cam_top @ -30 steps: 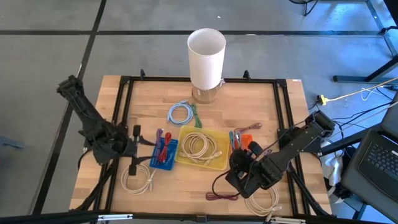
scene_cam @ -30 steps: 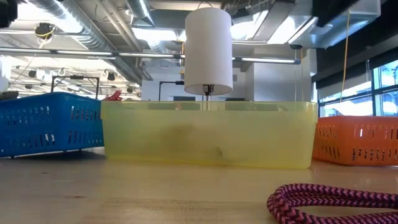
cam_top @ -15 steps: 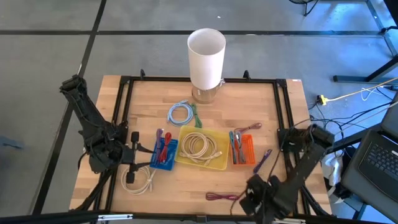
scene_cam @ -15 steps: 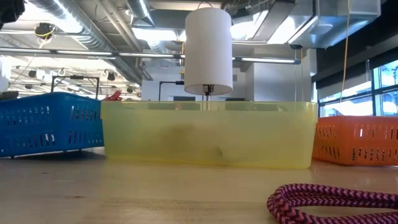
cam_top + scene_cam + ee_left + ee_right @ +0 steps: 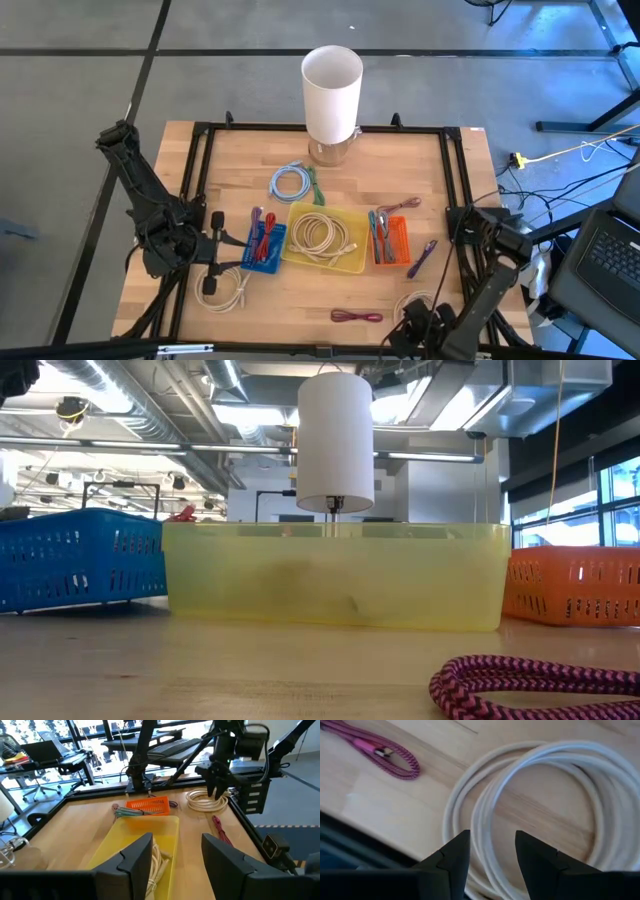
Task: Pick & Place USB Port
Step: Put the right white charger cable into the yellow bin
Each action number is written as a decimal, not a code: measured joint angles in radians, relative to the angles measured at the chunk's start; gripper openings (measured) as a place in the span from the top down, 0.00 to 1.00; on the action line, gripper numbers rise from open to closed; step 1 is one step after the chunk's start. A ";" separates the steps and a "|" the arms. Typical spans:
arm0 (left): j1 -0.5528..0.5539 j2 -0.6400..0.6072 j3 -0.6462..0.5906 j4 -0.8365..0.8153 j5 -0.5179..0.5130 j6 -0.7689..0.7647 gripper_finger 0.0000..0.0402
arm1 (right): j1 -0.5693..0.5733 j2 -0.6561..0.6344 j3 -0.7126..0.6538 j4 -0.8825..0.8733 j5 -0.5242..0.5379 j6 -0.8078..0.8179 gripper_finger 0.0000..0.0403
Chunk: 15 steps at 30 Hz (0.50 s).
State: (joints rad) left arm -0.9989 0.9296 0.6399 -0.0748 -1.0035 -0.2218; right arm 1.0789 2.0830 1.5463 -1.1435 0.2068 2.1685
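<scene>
Table: I am looking down on a wooden top carrying three small bins in a row, blue, yellow and orange, with a tall white cylinder behind them.
Yellow bin: I am seeing a coiled white cable lying inside it; the orange bin just beside it is holding a few short cables.
White cable coil: I am hovering over this one, lying loose on the wood near the front edge on the right side.
Handling: I am judging it light, soft and springy, with a smooth jacket, so the loops may slide or fan apart when lifted.
Where to hold: I am favouring a pinch across several bunched strands on one side of the ring, not a single loop or a plug end.
Right gripper: I am holding it just above the coil, fingers spread and empty.
Left gripper: I am keeping it parted and empty, by the blue bin.
Magenta cable: I am seeing it near the coil, apart from it.
</scene>
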 joint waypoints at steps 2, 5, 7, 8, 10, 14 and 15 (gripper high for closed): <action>0.000 0.000 0.000 0.001 0.000 0.000 0.60 | -0.001 0.021 0.000 0.003 0.000 -0.001 0.60; 0.000 0.000 0.000 0.002 0.000 0.000 0.60 | -0.001 0.048 0.000 -0.001 0.002 -0.005 0.61; 0.000 0.000 0.000 0.004 0.000 0.000 0.60 | -0.001 0.064 0.000 0.000 0.002 -0.023 0.62; 0.000 0.000 0.000 0.005 0.000 0.000 0.60 | -0.001 0.069 0.000 -0.001 0.003 -0.028 0.63; 0.000 0.000 0.000 0.005 0.000 0.000 0.60 | -0.001 0.073 0.000 -0.001 0.006 -0.030 0.68; 0.000 0.000 0.000 0.005 0.000 -0.001 0.60 | -0.001 0.074 0.001 -0.005 0.008 -0.030 0.87; 0.000 0.000 0.000 0.005 -0.001 -0.001 0.60 | -0.001 0.074 0.005 -0.012 0.006 -0.031 0.93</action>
State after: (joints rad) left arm -0.9989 0.9295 0.6399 -0.0700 -1.0045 -0.2229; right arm 1.0782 2.1574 1.5508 -1.1559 0.2129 2.1373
